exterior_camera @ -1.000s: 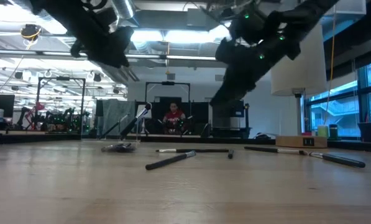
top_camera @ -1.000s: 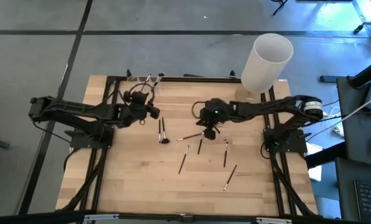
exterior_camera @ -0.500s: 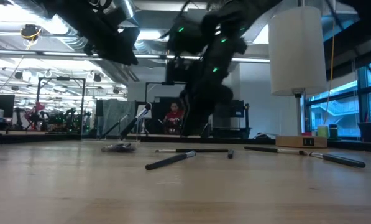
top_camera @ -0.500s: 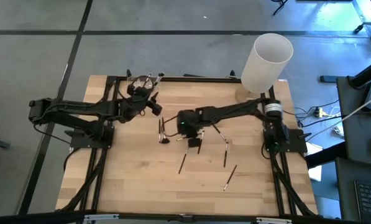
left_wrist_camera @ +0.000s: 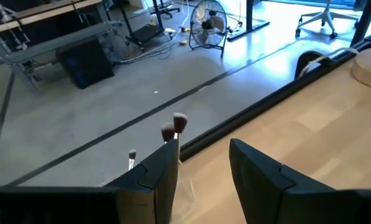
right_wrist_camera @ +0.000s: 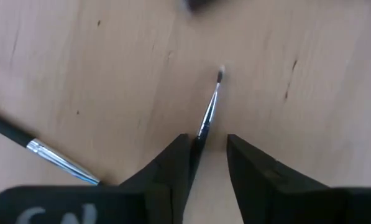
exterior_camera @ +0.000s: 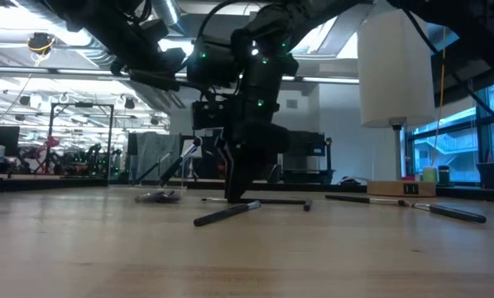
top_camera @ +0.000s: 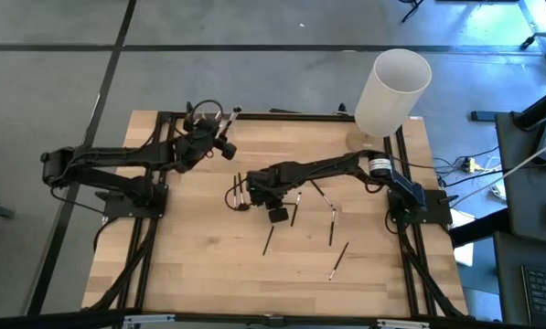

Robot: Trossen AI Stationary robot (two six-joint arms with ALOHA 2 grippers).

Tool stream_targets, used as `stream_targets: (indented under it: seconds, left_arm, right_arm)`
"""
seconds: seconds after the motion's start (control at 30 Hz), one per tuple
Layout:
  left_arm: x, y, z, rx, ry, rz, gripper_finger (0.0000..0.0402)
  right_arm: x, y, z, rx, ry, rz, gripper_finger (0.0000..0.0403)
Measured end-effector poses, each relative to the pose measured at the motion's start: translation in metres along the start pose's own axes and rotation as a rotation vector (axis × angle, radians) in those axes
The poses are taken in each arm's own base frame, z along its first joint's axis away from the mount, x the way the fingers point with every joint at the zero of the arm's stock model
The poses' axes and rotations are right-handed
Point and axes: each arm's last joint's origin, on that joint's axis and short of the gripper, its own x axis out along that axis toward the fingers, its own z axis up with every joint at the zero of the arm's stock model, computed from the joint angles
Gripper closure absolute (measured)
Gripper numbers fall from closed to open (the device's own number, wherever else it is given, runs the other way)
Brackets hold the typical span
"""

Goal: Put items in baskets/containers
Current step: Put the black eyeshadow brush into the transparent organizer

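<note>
A tall white cylinder (top_camera: 393,91) stands at the far right corner of the wooden table (top_camera: 208,265), well apart from both grippers, with a small cardboard box (exterior_camera: 400,189) near its foot in the low view. Several thin makeup brushes lie loose on the middle of the table: a pair side by side (top_camera: 239,192) near the centre, one dark brush (top_camera: 269,240) nearer the front edge, another (top_camera: 331,226) to its right, and a pale-tipped one (top_camera: 338,260) furthest forward. At the far left corner, the clear containers (top_camera: 208,117) already hold a few brushes (left_wrist_camera: 173,127) standing upright, bristles up. The left gripper (top_camera: 210,142) hovers just beside those containers, above the table; its fingers (left_wrist_camera: 162,177) stand apart with nothing between them. The right gripper (top_camera: 254,190) reaches across to the table's centre and points steeply down, its tips close to the wood by the loose brushes. In its wrist view the fingers (right_wrist_camera: 173,165) are partly open, and a slim brush (right_wrist_camera: 207,118) with a silver ferrule lies on the wood running into the gap between them; whether the left finger touches its handle cannot be told. Another dark-handled brush (right_wrist_camera: 36,149) lies off to one side. Across the room a person (exterior_camera: 230,155) sits behind the table.
</note>
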Motion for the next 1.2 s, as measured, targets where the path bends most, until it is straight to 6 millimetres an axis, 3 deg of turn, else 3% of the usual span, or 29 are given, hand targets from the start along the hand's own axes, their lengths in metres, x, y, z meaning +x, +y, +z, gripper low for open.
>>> stream_targets:
  seconds: [0.33,0.73,0.93,1.1,1.2]
  left_arm:
    - [0.006,0.005,0.008,-0.033,-0.038,-0.04,0.0261]
    - [0.009,0.008,0.01,-0.021,-0.05,-0.026,0.0261]
    - [0.009,0.008,0.009,-0.001,-0.045,-0.026,0.0261]
    - [0.009,0.008,0.006,0.036,-0.021,-0.04,0.0261]
    - [0.009,0.007,0.006,0.039,-0.017,-0.06,0.0261]
  right_arm:
    - [0.034,0.001,-0.009,0.068,0.087,0.033,0.039]
    - [0.02,-0.005,0.0,0.121,0.069,0.037,0.039]
    - [-0.02,-0.009,0.013,0.123,-0.036,0.049,0.0385]
    - [-0.1,-0.023,0.015,0.181,-0.234,-0.005,0.0387]
    - [-0.124,-0.027,0.001,0.225,-0.325,-0.037,0.0385]
